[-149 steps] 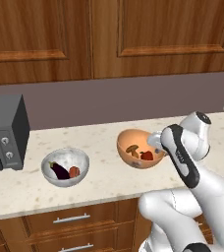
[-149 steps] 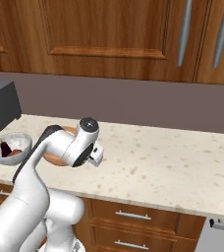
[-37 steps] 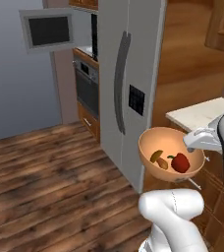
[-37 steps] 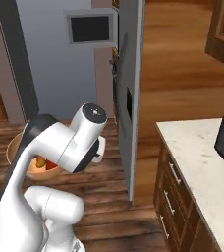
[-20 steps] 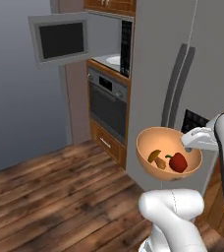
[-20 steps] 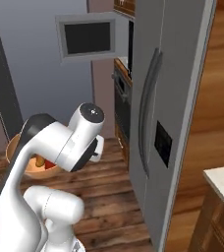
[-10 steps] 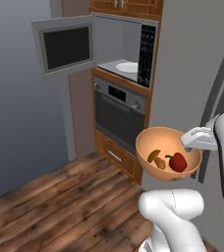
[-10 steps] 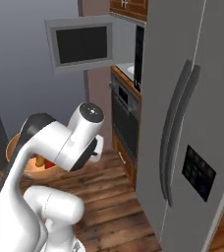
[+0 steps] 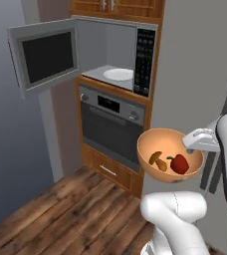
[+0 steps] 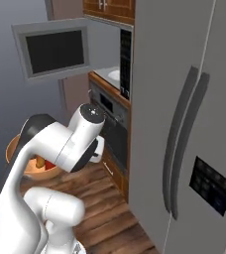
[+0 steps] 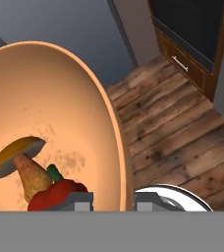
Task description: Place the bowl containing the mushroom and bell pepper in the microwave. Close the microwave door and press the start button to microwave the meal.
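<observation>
The orange-tan bowl point(image 9: 161, 144) hangs in the air in front of me, with my gripper point(image 9: 193, 146) shut on its right rim. In it lie the brown-capped mushroom point(image 9: 158, 160) and the red bell pepper point(image 9: 179, 163). In the hand view the bowl point(image 11: 50, 108) rim passes between my gripper point(image 11: 114, 203) tips, with the mushroom point(image 11: 19, 165) and the bell pepper point(image 11: 59, 193) near them. The microwave point(image 9: 116, 46) sits high in a wooden cabinet, ahead and to the left. Its microwave door point(image 9: 43, 57) stands swung open to the left. From the right, my arm hides most of the bowl point(image 10: 19, 155).
A white turntable point(image 9: 118, 73) lies in the microwave cavity, beside the black keypad point(image 9: 145, 62). A grey oven point(image 9: 109, 122) is built in below it. A tall grey fridge point(image 10: 194, 124) stands on the right. A grey wall point(image 9: 11, 149) rises at the left, over wooden floor point(image 9: 60, 214).
The whole picture has shifted as the base moved: the microwave and oven are now nearer and more central. The bowl stays held at the same place before the arm.
</observation>
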Available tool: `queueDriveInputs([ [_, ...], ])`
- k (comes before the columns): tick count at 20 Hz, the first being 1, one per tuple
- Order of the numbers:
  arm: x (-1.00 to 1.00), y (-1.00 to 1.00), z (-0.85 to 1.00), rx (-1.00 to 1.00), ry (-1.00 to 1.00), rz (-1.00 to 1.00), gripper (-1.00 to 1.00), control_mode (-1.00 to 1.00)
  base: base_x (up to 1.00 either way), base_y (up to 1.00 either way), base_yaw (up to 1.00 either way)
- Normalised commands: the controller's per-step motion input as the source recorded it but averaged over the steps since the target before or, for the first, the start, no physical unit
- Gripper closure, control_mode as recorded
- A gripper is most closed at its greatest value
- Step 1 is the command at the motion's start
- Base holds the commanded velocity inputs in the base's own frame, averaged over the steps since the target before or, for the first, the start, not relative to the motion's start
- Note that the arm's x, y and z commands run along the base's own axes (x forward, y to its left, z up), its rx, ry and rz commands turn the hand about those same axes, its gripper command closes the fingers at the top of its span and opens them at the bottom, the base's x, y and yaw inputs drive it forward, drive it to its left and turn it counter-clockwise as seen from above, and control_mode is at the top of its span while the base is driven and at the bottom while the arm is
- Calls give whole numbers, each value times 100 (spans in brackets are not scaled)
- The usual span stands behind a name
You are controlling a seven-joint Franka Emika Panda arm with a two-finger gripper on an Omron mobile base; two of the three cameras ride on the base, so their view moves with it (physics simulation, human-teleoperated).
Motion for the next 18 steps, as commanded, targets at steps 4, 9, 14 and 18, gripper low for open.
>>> queueDriveInputs([
  [4, 0, 0, 0, 0, 0, 0, 100, 100, 45, 68, -44],
  [9, 0, 0, 0, 0, 0, 0, 100, 100, 44, 84, -46],
  [14, 0, 0, 0, 0, 0, 0, 100, 100, 43, 100, -44],
  [18, 0, 0, 0, 0, 0, 0, 100, 100, 48, 100, -42],
])
